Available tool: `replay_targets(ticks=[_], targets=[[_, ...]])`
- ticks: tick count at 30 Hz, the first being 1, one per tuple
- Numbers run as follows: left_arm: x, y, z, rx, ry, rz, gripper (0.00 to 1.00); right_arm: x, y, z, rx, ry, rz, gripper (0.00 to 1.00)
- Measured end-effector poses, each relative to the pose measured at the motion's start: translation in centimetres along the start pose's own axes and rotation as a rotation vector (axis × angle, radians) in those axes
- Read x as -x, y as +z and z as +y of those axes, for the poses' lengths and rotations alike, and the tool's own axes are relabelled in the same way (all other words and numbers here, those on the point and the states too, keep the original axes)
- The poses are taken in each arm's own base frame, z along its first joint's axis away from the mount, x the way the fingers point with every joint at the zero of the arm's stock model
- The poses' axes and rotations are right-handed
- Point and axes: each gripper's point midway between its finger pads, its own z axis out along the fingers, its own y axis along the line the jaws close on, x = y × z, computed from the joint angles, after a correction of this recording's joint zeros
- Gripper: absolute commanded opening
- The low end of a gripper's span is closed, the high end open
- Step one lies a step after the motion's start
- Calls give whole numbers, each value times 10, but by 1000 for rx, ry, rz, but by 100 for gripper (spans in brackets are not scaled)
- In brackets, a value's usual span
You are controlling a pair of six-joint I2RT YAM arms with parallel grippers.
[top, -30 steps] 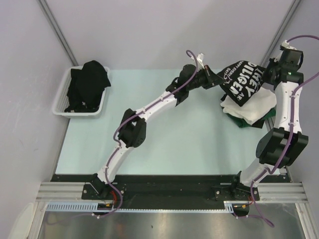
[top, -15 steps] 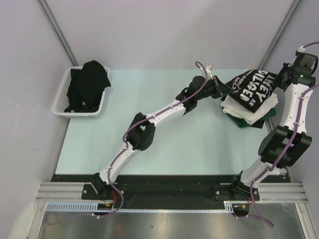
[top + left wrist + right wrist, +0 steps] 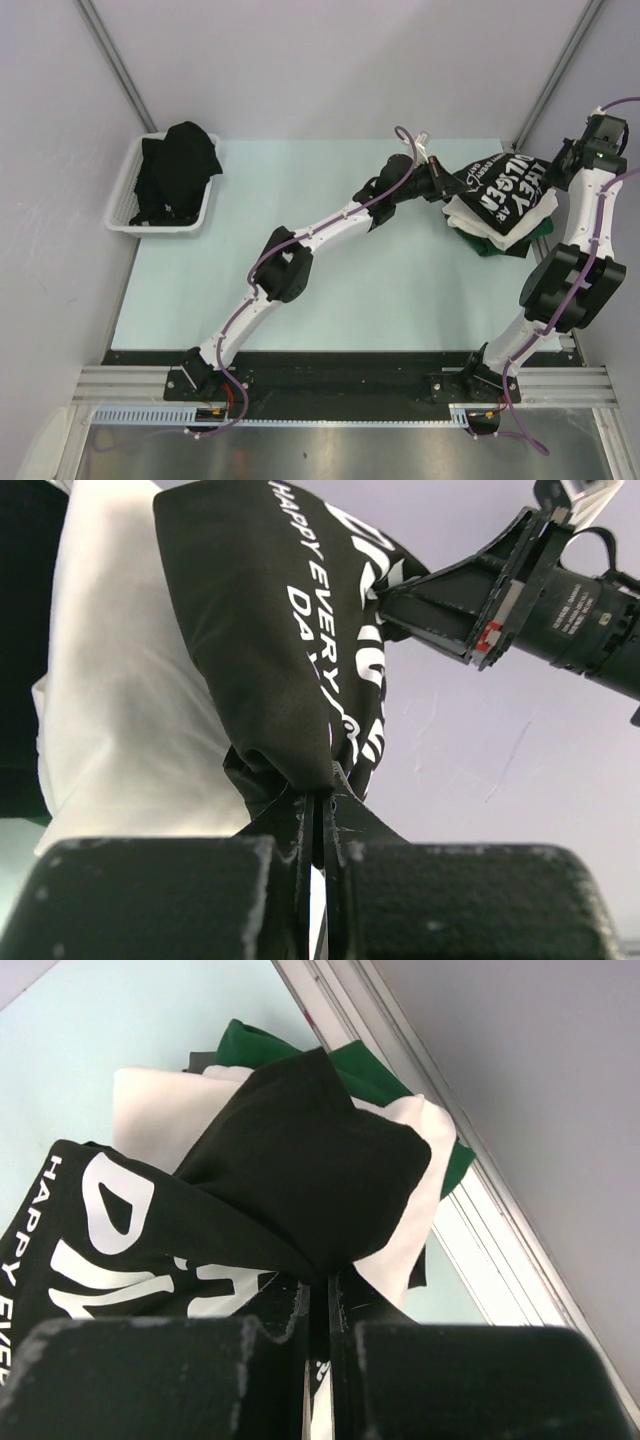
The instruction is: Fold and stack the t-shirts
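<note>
- Black lettered t-shirt (image 3: 500,185) is stretched between my two arms at the far right of the table (image 3: 350,290), its white block lettering facing up.
- It hangs directly over the pile there. I cannot tell whether it already rests on the pile or floats just above it.
- My left gripper (image 3: 447,180) has its jaws pinched tight on the shirt's left end. In the left wrist view the fabric bunches into a knot right at the fingertips.
- My right gripper (image 3: 562,165) has its jaws clamped on the opposite end, with a folded black corner puffed up just above them in the right wrist view.
- Under it lies the white t-shirt (image 3: 520,228), folded, with a black one at the bottom and the dark green t-shirt (image 3: 490,248) between them, its edge peeking out on the near side and toward the right rail.
- At the far left, well apart from the pile, the basket (image 3: 125,195) holds a heap of black t-shirts (image 3: 180,165), unfolded.
</note>
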Motion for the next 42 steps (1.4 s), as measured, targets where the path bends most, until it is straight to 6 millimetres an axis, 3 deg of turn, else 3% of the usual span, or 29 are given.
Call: replay_targets(ticks=[13, 18, 27, 29, 31, 35, 38, 39, 40, 41, 42], targets=[[-11, 0, 4, 0, -7, 37, 0, -1, -5, -8, -27, 9, 7, 0], [-19, 3, 16, -4, -9, 46, 0, 3, -5, -14, -36, 19, 4, 0], [-37, 8, 45, 18, -45, 64, 0, -13, 24, -25, -58, 34, 93, 0], [-36, 8, 44, 13, -45, 62, 0, -16, 29, -27, -59, 38, 108, 10], [-35, 8, 42, 4, -44, 57, 0, -17, 32, -27, -60, 41, 114, 12], [-34, 8, 40, -2, -47, 57, 17, -16, 33, -27, -57, 46, 114, 24], [-34, 8, 39, -8, -52, 63, 25, -13, 34, -30, -69, 50, 103, 38], [-34, 7, 39, -11, -52, 66, 27, -9, 35, -34, -82, 53, 90, 99], [-33, 6, 39, -15, -51, 71, 30, -5, 36, -39, -95, 59, 76, 100], [-31, 5, 40, -17, -50, 72, 45, -1, 37, -46, -113, 66, 64, 100], [-30, 5, 40, -20, -49, 73, 49, 1, 38, -51, -126, 68, 58, 100]])
